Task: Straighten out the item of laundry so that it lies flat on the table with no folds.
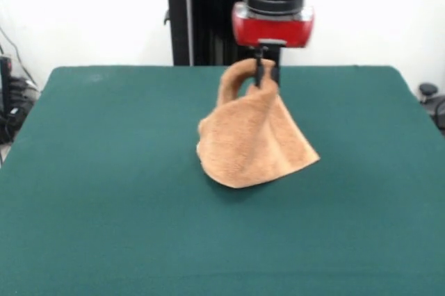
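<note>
The orange-tan towel (254, 140) hangs from my gripper (265, 77) over the middle of the dark green table (104, 192). My gripper is shut on the towel's upper edge, which loops up beside the fingers. The cloth drapes down in a cone, wide at the bottom, with its lower edge touching or just above the table. Its right corner sticks out toward the right. Folds run down from the pinch point.
The robot's black pedestal (201, 18) stands behind the table's far edge. Cables and dark equipment (10, 101) lie off the table's left side, and another dark object (431, 101) sits off the right side.
</note>
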